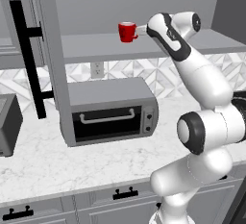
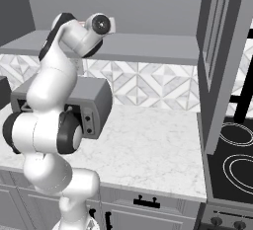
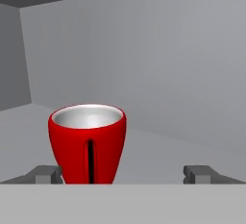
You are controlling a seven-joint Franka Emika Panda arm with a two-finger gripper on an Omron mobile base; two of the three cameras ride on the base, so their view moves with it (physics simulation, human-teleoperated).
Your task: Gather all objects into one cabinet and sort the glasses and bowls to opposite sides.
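One red mug (image 1: 127, 31) stands upright on the grey cabinet shelf (image 1: 96, 47), above the toaster oven (image 1: 113, 110) that sits on the marble counter (image 1: 43, 163). The cabinet door (image 1: 53, 59) is swung open, its black bar handle (image 1: 28, 59) facing out.

The claw (image 3: 125, 174) is at shelf height, close to the mug and wide open, holding nothing. In the hand view the two fingertips (image 3: 46, 173) stand well apart at the bottom; the mug sits between them but toward the left one, not centred. Its thin handle (image 3: 90, 160) faces the camera edge-on.

The mug looks rigid, glossy and light, with walls that taper toward the base. A smooth glaze and a tapered shape could let it slip downward in a pinch, so a grip across the body below the rim, with pads on the two sides away from the handle, seems safest. The handle looks too thin to hold reliably. Being empty and light, it could tip or skid if one finger touches first, so centring the claw before closing would help.
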